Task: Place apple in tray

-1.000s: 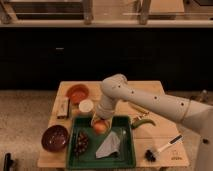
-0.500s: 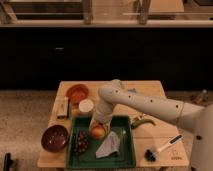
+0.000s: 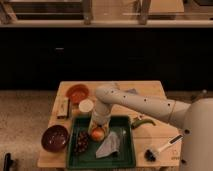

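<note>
Surface: wooden table (image 3: 150, 92) bearing green tray (image 3: 127, 150).
Apple (image 3: 98, 133): inside tray.
Gripper (image 3: 98, 126): directly over apple; jaws partly open; whether they are opening cannot be told.

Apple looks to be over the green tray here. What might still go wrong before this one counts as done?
The small orange-yellow apple sits under the gripper inside the shallow dark green tray. Released carelessly, it might roll against the dark brown clustered lump or the grey crumpled cloth. Withdrawing, the arm may clip the white round cup.
</note>
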